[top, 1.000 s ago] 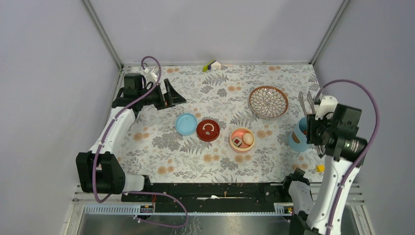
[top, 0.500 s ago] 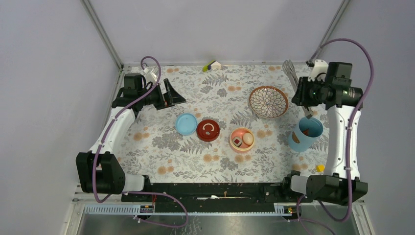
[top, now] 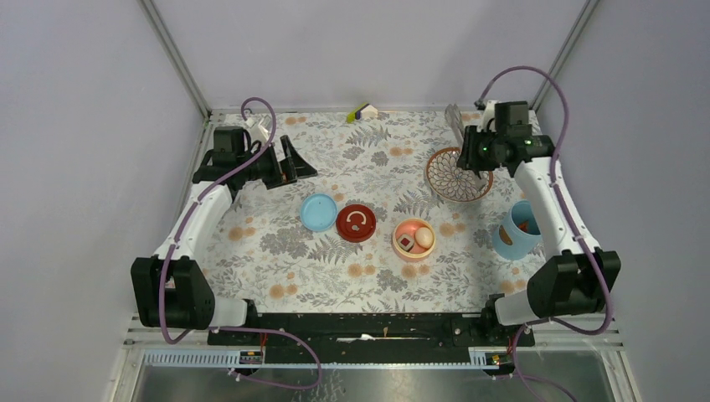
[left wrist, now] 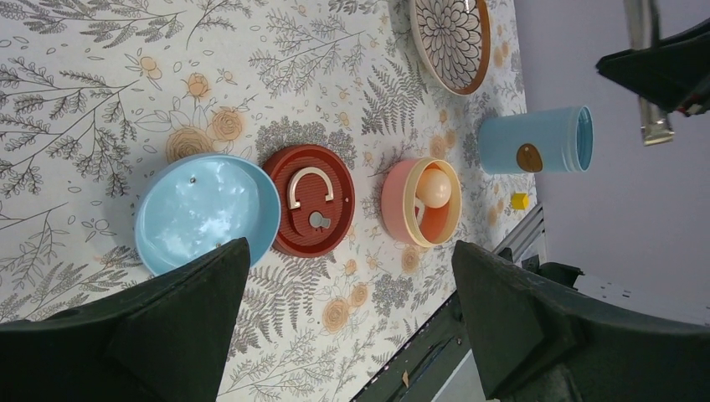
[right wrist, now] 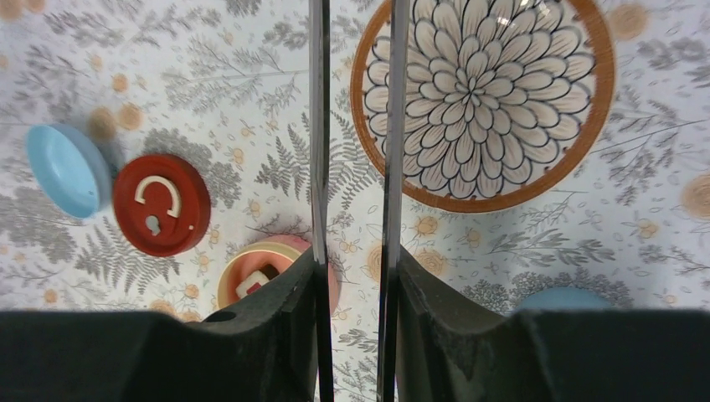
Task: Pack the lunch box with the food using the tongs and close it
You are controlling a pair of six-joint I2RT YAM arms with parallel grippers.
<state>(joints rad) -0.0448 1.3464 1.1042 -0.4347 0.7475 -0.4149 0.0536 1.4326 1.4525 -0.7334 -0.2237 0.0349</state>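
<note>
My right gripper [top: 469,151] is shut on the slim metal tongs [top: 456,121], high above the patterned dish [top: 459,176]. In the right wrist view the tongs' two arms [right wrist: 318,126] run up side by side, a narrow gap between them, from the gripper [right wrist: 356,276]. The lunch box lies in parts. The pink bowl [top: 414,239] holds food: a white egg [top: 424,237] and a dark red-brown chunk [top: 406,243]. The light-blue shell [top: 517,230] stands at the right and the light-blue disc [top: 319,212] at the middle left. My left gripper [top: 291,163] hovers open and empty at the far left.
A red round lid [top: 357,223] lies between the disc and the bowl. The patterned dish [right wrist: 481,100] looks empty. A small yellow cube [left wrist: 520,201] sits near the table's front right edge. A green and yellow object [top: 362,111] lies against the back wall.
My right arm has swung from the near right, beside the blue shell, to the far side over the patterned dish, carrying the tongs along. The left arm has not moved.
</note>
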